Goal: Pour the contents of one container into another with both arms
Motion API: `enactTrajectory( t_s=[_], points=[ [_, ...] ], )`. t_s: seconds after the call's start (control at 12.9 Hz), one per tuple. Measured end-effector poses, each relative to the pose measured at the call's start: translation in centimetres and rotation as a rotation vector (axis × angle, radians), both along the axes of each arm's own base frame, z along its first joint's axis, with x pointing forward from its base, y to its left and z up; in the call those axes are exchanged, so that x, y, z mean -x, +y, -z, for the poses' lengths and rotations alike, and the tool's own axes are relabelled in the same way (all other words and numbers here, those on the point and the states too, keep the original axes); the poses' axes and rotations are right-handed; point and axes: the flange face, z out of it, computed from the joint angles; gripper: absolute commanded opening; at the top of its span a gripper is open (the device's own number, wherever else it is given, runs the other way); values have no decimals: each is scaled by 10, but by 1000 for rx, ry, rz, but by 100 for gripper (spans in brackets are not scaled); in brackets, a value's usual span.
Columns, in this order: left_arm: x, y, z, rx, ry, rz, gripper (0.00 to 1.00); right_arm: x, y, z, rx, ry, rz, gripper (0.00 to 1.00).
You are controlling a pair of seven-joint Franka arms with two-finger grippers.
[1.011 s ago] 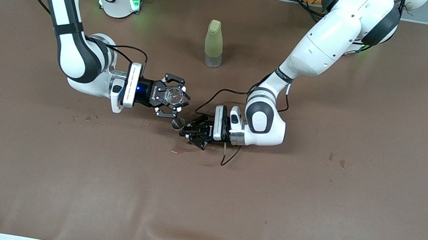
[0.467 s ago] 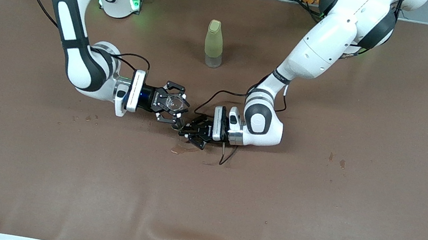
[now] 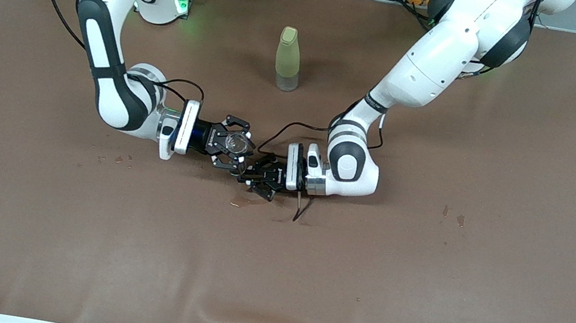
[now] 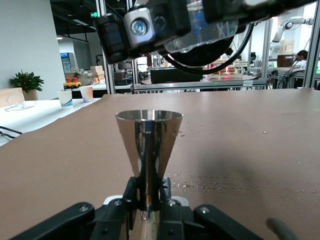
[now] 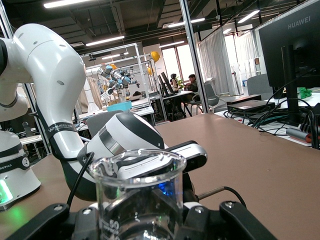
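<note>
Glass beaker (image 3: 235, 143), clear and cylindrical with a pouring lip, sits clenched in the right pincer (image 3: 232, 144), raised just above the steel jigger (image 4: 148, 145), likely to tip into it. The left pincer (image 3: 256, 177) grips that polished, hourglass-shaped jigger at its narrow waist, upright above the brown surface (image 3: 420, 277). A capped yellow-green bottle (image 3: 288, 58) stands untouched nearer the bases.
</note>
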Motion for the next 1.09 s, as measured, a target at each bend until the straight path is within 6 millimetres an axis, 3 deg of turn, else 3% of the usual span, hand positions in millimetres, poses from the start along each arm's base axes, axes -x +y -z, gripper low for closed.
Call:
enactTrajectory(
  t_s=[0.54,1.09],
  points=[
    [-1,-3,7,18,-11,10,0,18,-2,13,-41,143,-12,0],
    [0,-4,6,31,-11,18,0,21,-1,13,-67,281,-16,0]
  ],
)
